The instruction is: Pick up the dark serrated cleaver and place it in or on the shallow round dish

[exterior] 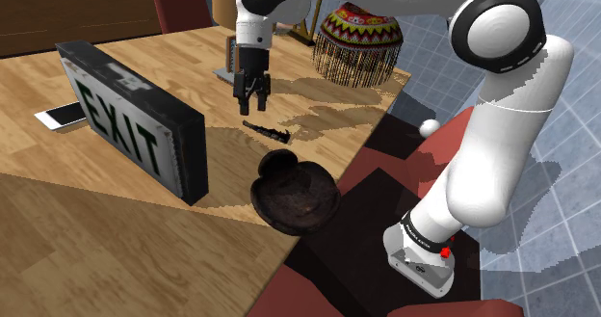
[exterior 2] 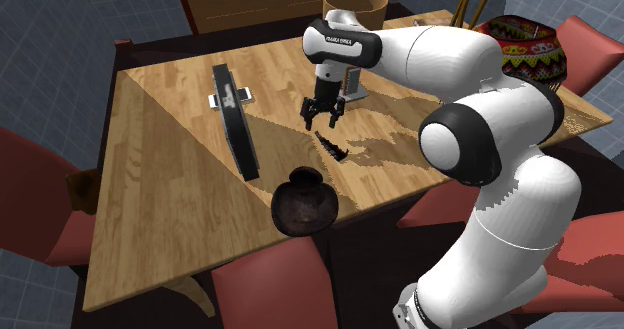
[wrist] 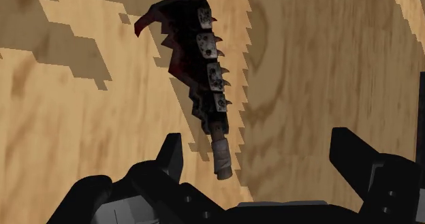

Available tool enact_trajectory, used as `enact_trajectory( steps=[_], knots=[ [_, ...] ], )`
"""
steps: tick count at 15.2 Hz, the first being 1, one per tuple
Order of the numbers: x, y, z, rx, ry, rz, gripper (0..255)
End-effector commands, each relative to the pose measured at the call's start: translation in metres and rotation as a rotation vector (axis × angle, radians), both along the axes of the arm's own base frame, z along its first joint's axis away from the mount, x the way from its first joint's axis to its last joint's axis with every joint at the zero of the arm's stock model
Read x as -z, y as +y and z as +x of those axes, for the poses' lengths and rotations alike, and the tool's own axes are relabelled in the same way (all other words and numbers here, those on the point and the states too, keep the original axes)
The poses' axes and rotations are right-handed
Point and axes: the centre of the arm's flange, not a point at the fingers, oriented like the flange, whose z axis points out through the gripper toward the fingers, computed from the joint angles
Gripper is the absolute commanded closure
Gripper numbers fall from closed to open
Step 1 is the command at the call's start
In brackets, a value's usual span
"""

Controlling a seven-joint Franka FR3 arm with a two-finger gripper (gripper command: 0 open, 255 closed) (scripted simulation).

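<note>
A wooden table [exterior: 96, 228] with red chairs [exterior 2: 270, 287] drawn up around it stands on a blue tiled floor. The dark serrated cleaver [exterior: 270, 131] lies flat on the bare wood, well inside the table's edge and touching nothing else. In the wrist view its pale wrapped handle is the end nearest the fingers, and its toothed blade, studded with pale blocks along the spine, extends away from them. Just above it hangs the black gripper [exterior: 252, 103], pointing down at the table. Its two fingers are spread wide and the cleaver [wrist: 201, 66] lies on the wood beyond them, unheld. On the side of the cleaver nearer the arm's base, the shallow round dish [exterior: 294, 195], dark brown and empty, sits at the table's edge, apart from the cleaver. Toward the shoulder view's left, a black EXIT sign [exterior: 125, 122] stands on its long edge, with a white phone [exterior: 63, 116] lying flat just behind it. A bright patterned, fringed object [exterior: 359, 40] sits near the far corner of the table.
</note>
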Motion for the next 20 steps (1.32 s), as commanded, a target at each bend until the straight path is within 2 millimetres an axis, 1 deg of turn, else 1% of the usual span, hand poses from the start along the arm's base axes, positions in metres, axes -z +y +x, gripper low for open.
enact_trajectory(
  steps=[1,5,13,14,20],
  knots=[
    [0.01,0.002,-0.003,-0.001,0.002,0.002,0],
    [0.027,0.006,-0.01,-0.001,0.002,0.002,0],
    [0.027,0.006,-0.01,-0.001,0.002,0.002,0],
    [0.027,0.006,-0.01,-0.001,0.002,0.002,255],
    [0.026,0.006,-0.01,-0.001,0.002,0.002,255]
  ],
)
